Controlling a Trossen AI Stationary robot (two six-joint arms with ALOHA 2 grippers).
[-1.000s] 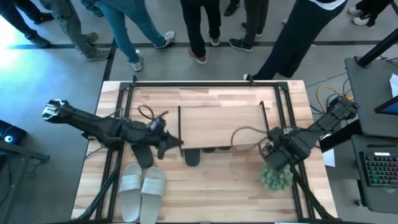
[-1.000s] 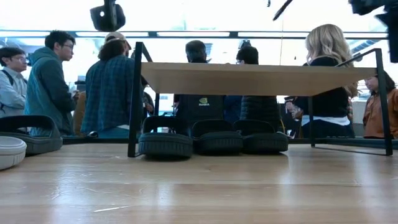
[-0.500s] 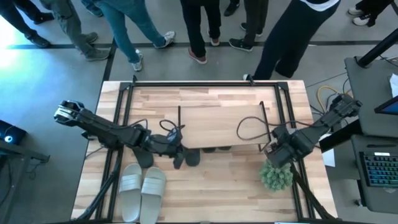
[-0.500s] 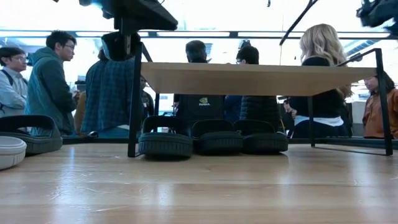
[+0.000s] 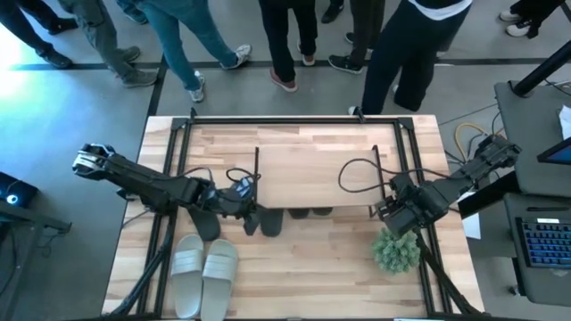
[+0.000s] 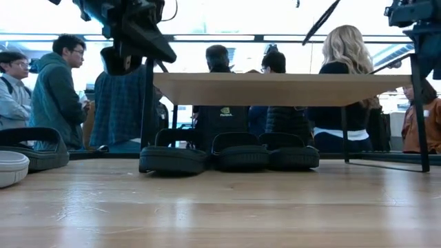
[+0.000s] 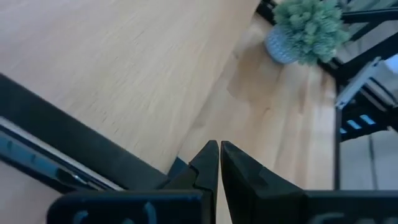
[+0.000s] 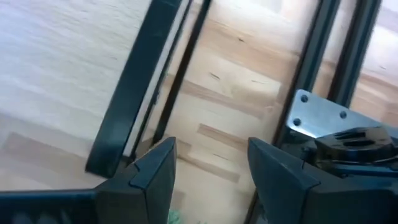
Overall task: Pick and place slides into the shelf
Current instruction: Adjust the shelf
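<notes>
The shelf (image 5: 317, 174) stands mid-table. Three black slides lie under it side by side (image 6: 173, 157) (image 6: 239, 153) (image 6: 293, 153), their heels sticking out at the near side (image 5: 272, 221). A fourth black slide (image 5: 207, 223) lies to the shelf's left, on the table. Two pale slides (image 5: 203, 266) lie near the front left. My left gripper (image 7: 219, 155) is shut and empty, tipped down at the shelf's near left corner (image 5: 252, 219). My right gripper (image 8: 208, 168) hangs open and empty over the shelf's right legs (image 5: 397, 214). My left gripper has its shut fingers (image 6: 164, 52) right beside the shelf's left frame bar (image 7: 74, 146), slanting down from the table's left. Whether they touch the bar or the board, I cannot tell.
A small potted plant (image 5: 397, 252) stands on the table just on the near side of my right gripper. Black table-frame bars (image 8: 345, 56) run along the table's sides. People stand beyond the far edge. Bare wood lies between the shelf and the near edge (image 5: 312, 267).
My left gripper has come down and tipped further toward the shelf's near left corner, staying shut. In the low view the shelf's legs and the leftmost black slide under it have shifted a little toward the table's left.
</notes>
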